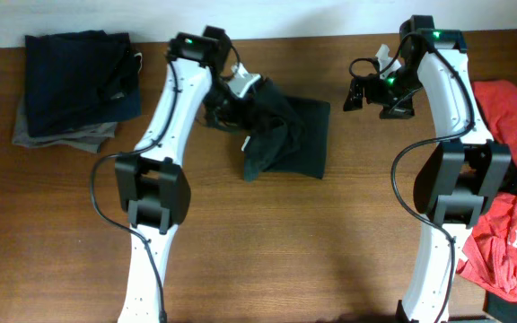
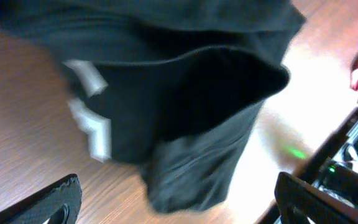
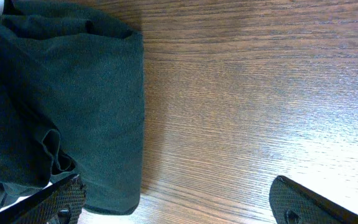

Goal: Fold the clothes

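Note:
A dark green-black garment point(image 1: 285, 135) lies in the middle of the table, flat on its right side and bunched on its left. My left gripper point(image 1: 227, 97) is above the garment's bunched left end. In the left wrist view the left gripper point(image 2: 178, 185) is open wide, with the blurred garment point(image 2: 191, 106) and its white label point(image 2: 95, 127) lying ahead of the fingers. My right gripper point(image 1: 366, 90) is to the right of the garment. In the right wrist view it point(image 3: 176, 190) is open and empty over bare wood, its left finger at the garment's folded edge point(image 3: 104, 106).
A stack of folded dark and grey clothes point(image 1: 74, 81) sits at the back left. A pile of red clothes point(image 1: 510, 206) lies at the right edge. The table point(image 1: 330, 242) is brown wood.

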